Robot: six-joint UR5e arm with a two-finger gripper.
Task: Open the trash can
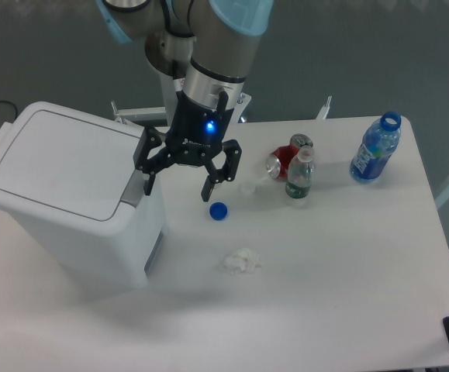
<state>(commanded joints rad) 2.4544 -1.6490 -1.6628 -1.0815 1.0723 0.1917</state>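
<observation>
Trash can (pixel 65 198) sits at the table's left end, lid flat and shut. To open it, press squarely down on the grey tab (pixel 135 188) at the can's right edge. Gripper (pixel 179 183) hangs just right of the can, pointing down, fingers spread, holding nothing.

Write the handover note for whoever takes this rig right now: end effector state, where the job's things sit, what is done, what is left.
End effector: open, holding nothing, pointing down beside the middle of the trash can's right edge, one finger beside the grey tab.
Trash can: at the left of the table, upright, lid flat and shut.
Done: approach only; the lid is not yet opened.
Left: press the tab so the lid lifts.
Nearby: blue cap, crumpled tissue, red can, small bottle, blue bottle.
</observation>
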